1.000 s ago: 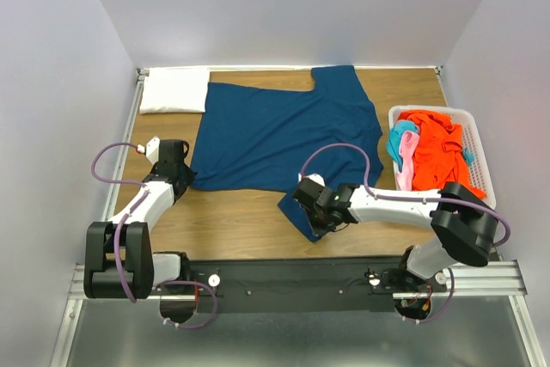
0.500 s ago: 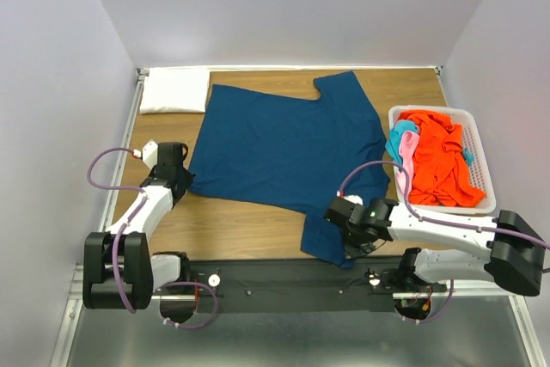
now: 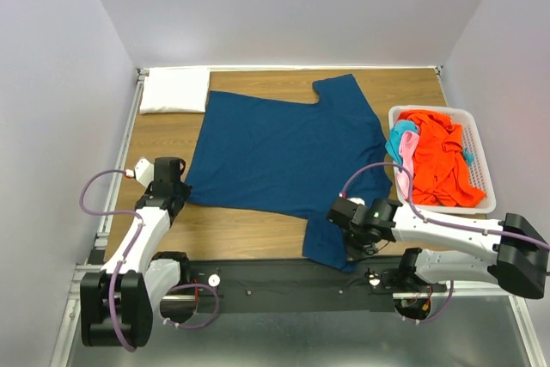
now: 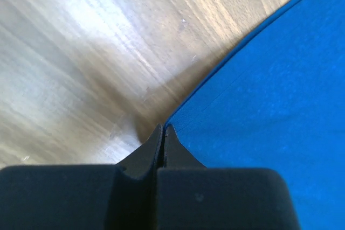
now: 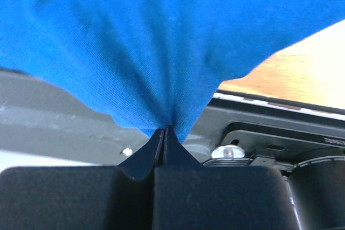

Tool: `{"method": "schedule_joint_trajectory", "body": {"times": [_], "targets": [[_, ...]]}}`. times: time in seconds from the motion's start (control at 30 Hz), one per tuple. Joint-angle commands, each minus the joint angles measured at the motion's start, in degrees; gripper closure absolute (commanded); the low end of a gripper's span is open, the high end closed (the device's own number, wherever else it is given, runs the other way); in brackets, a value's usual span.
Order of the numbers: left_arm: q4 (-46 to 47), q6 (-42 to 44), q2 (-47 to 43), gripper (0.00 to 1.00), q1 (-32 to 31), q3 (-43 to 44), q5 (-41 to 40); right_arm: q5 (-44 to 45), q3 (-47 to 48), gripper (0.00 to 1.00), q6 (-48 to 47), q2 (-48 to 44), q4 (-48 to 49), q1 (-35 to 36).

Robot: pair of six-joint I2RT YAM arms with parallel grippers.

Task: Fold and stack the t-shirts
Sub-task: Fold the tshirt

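Note:
The large navy blue t-shirt (image 3: pixel 284 148) lies spread flat on the wooden table (image 3: pixel 249 229), print hidden. My left gripper (image 3: pixel 178 185) is shut on its near left corner; the left wrist view shows the jaws (image 4: pixel 163 129) closed at the tip of the blue cloth (image 4: pixel 269 90). My right gripper (image 3: pixel 351 251) is shut on its near right corner at the table's front edge; the right wrist view shows blue cloth (image 5: pixel 161 36) bunched into the closed jaws (image 5: pixel 164 129). A folded white t-shirt (image 3: pixel 174 90) lies at the back left.
A white slatted basket (image 3: pixel 484 156) stands at the right with orange (image 3: pixel 438 156), pink (image 3: pixel 406 168) and teal (image 3: pixel 396 140) shirts in it. The black base rail (image 3: pixel 284 277) runs along the near edge, under the right gripper.
Both grippers moved toward the near edge, the right one also rightward, dragging the navy shirt nearer. Its bunched near right part has been pulled out over the base rail.

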Motion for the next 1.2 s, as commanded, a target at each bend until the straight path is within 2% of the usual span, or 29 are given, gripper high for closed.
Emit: {"method": "schedule_joint_trajectory", "body": {"times": [0.0, 0.13, 0.23, 0.3, 0.37, 0.5, 0.63, 0.73, 1.17], "targets": [[-3.72, -5.09, -4.89, 1.00, 0.38, -1.33, -3.66, -3.32, 1.25, 0.99, -0.75, -2.71, 0.25, 0.34], [-4.86, -6.15, -8.49, 1.00, 0.29, -0.89, -5.14, -1.58, 2.04, 0.99, 0.56, -5.00, -1.14, 0.34], [-4.25, -5.62, -8.85, 1.00, 0.29, -0.01, -4.81, 8.85, 5.81, 0.99, 3.46, -5.79, -6.31, 0.34], [-1.72, -5.10, -8.50, 1.00, 0.38, 0.69, -2.70, 12.22, 8.71, 0.99, 4.35, -6.49, -7.48, 0.25], [0.14, -4.83, -7.28, 1.00, 0.29, 1.31, -0.23, 15.47, 10.30, 0.99, 4.09, -5.80, -7.48, -0.01], [0.94, -3.69, -4.11, 1.00, 0.29, 3.94, -0.32, 21.09, 13.99, 0.99, 2.16, -3.25, -7.30, -2.12], [3.13, -2.55, -0.60, 1.00, 0.29, 6.23, 1.70, 24.97, 17.42, 0.99, -1.79, -1.85, -6.08, -7.21], [4.19, -2.02, 2.13, 1.00, 0.38, 7.72, 1.97, 25.59, 19.44, 0.99, -7.23, -0.70, -2.84, -13.18], [6.30, 0.44, 14.69, 1.00, -0.23, 18.17, 2.76, 25.16, 27.96, 0.99, -19.72, 5.62, 6.13, -26.90]]}}
